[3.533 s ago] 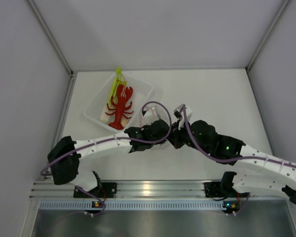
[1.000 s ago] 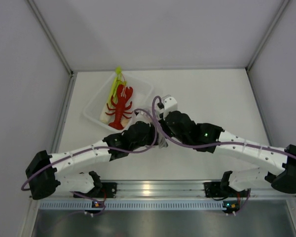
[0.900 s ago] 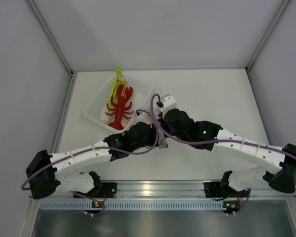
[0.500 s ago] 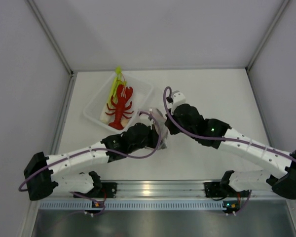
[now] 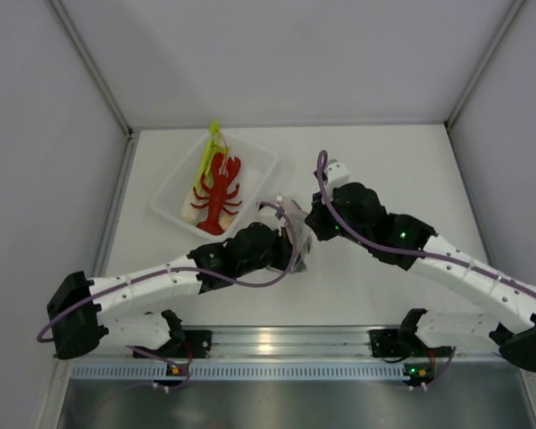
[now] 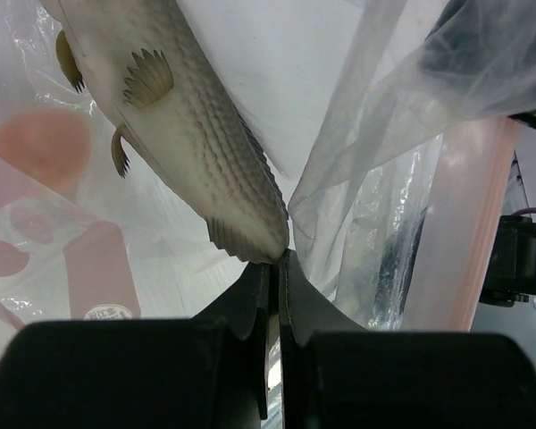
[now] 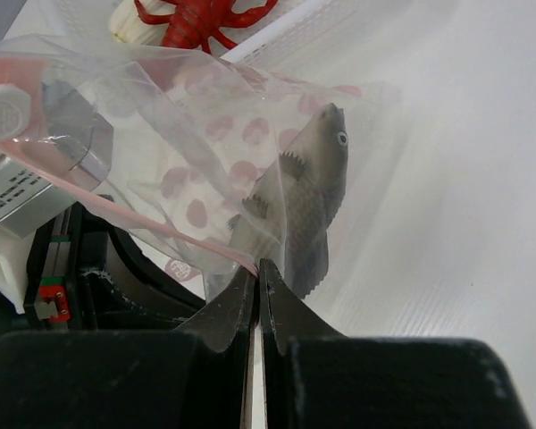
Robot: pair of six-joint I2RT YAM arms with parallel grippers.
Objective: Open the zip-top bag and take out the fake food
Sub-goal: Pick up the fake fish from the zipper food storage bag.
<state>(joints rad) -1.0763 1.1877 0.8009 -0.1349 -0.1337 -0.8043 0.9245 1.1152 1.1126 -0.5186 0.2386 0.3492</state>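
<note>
White tabletop [image 5: 384,161] is filling the overhead view. I'm seeing the left gripper [image 5: 288,236] and right gripper [image 5: 310,230] meeting at the zip-top bag [image 5: 301,250], which is between them. The red lobster [image 5: 218,192] is lying in the tray [image 5: 170,204] beyond the left gripper.

From the left wrist, its jaws are pressing together on the grey fish's tail end, and the body is sagging just above the tips.

From the right wrist, those jaws are pinching the pink zip strip [image 7: 161,223]. I'm judging that stiffer strip the safest hold, since the clear, pink-dotted film is looking light, floppy and slippery.
</note>
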